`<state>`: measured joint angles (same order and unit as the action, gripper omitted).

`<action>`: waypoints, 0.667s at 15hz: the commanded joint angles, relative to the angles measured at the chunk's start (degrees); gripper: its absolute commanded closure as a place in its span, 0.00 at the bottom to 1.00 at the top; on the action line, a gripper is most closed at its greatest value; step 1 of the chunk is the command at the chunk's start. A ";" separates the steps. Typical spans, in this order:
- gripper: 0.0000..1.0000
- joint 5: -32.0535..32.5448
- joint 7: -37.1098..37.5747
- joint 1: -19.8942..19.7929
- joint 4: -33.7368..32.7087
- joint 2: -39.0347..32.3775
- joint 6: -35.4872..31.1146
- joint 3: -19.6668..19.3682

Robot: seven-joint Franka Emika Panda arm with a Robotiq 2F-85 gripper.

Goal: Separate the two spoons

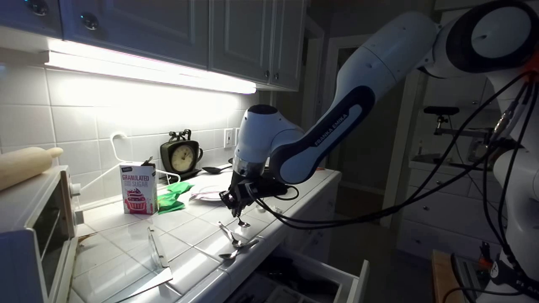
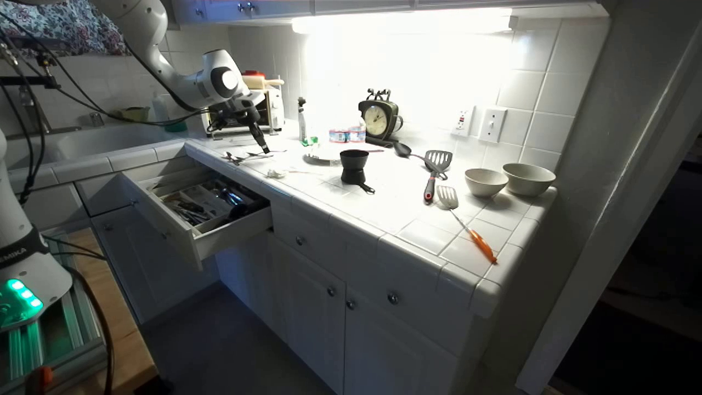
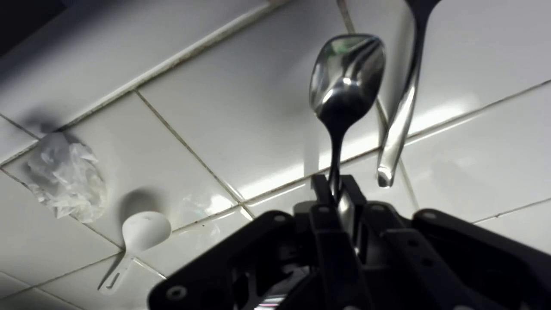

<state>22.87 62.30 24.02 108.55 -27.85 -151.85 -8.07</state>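
The black two-fingered hand is clamping a slender grey metal spoon by its handle, the bowl pointing down over the white-tiled worktop. From where I'm standing, a second slender metal spoon is lying near it, seemingly touching a third shiny metal spoon.

Counter: granulated sugar box upright, just beside green packet. 2 bowls near orange-handled slotted turner. Rolling pin on toaster oven. Drawer below stands open, cutlery inside.
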 commanded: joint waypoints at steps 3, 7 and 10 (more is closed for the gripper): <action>0.98 1.58 -0.29 -0.38 3.01 0.82 -0.96 -0.21; 0.98 1.66 0.03 -0.31 3.70 0.58 -0.93 -0.49; 0.87 1.65 0.19 -0.33 3.77 0.45 -0.88 -0.59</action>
<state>22.88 62.14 23.72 111.15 -27.93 -151.86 -8.28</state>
